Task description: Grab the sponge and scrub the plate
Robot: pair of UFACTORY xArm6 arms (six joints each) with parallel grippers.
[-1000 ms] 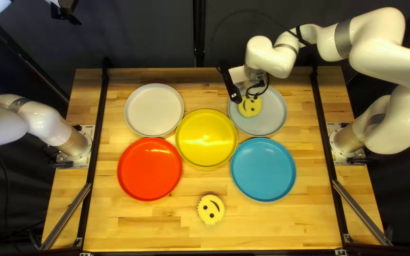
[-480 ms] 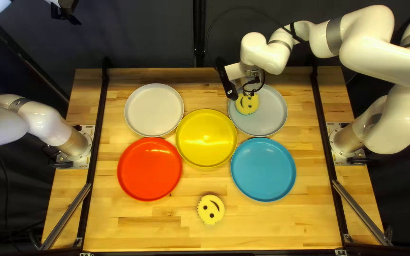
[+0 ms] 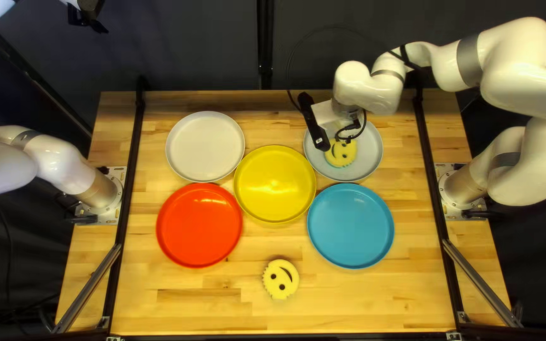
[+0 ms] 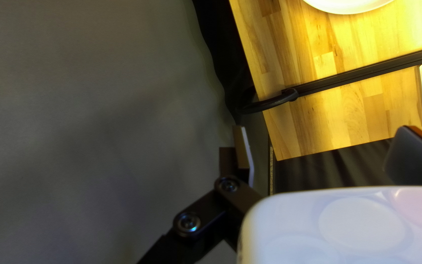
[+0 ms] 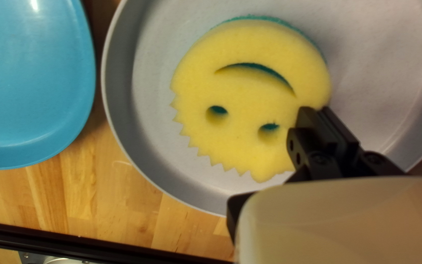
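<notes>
Right wrist view shows our right claw (image 5: 317,109) closed on the sponge (image 5: 240,93), pinching it at one side only, and the sponge is inside the grey plate (image 5: 367,63). From here, we think the grip is the weak point. Because only one edge is held, the free part may bend or turn when the stroke changes its direction, and with strong friction it may slip out. If we press too low, the fingers could scrape the plate. If we press too lightly, the green layer under the yellow one may only pass above the surface; we cannot tell how hard it presses now. A wide stroke could also catch the raised rim and push the plate along the table (image 3: 191,303), perhaps against the blue plate (image 5: 30,88) or the yellow plate (image 3: 275,183), since nothing is seen to hold it.

Compared with half a second ago, the right claw and its sponge are moved together, nearer to the blue plate and somewhat to the right in the top left view. This agrees with a scrubbing stroke. The plates keep their places, and so does the second sponge (image 3: 273,268). Our left claw (image 4: 323,128) is open, with nothing in it, and is away from the work.
</notes>
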